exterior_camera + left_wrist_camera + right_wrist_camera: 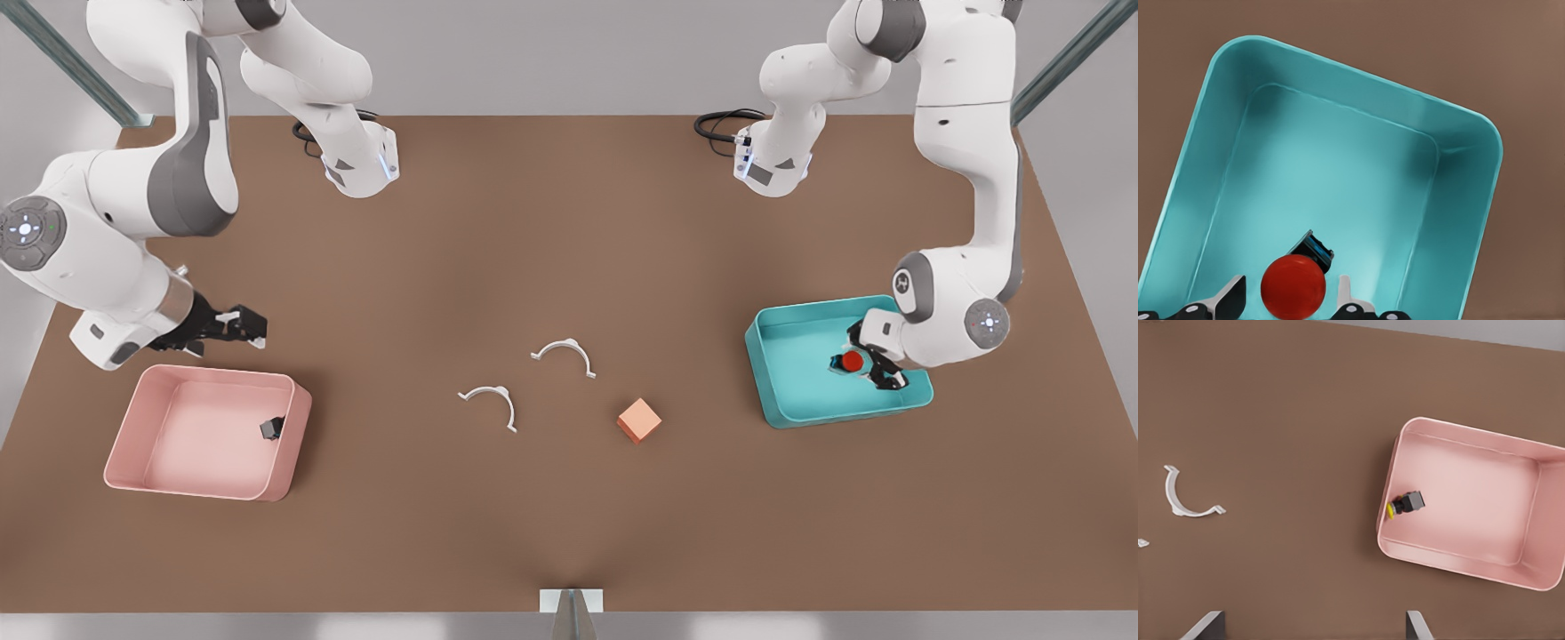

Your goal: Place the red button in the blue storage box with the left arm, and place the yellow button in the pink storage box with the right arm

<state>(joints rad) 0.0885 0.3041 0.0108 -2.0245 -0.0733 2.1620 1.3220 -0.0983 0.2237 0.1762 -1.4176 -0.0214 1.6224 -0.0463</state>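
Observation:
The red button [1293, 288] is tilted in the air above the floor of the blue storage box [1338, 73], its black base pointing away from the cap. My left gripper [1290, 288] is open around it, with a small gap on each side; it is low inside the blue storage box [782, 409] at the front view's right, by the red button [852, 360]. The yellow button [1403, 504] lies on its side in the pink storage box [1471, 563], close to one wall. My right gripper [244, 324] is open and holds nothing, just behind the pink storage box [133, 418] at the front view's left.
Two white curved clips [564, 354] [491, 402] and an orange-pink cube [639, 420] lie in the middle of the brown table. Black cables [720, 124] sit near the arm bases at the back.

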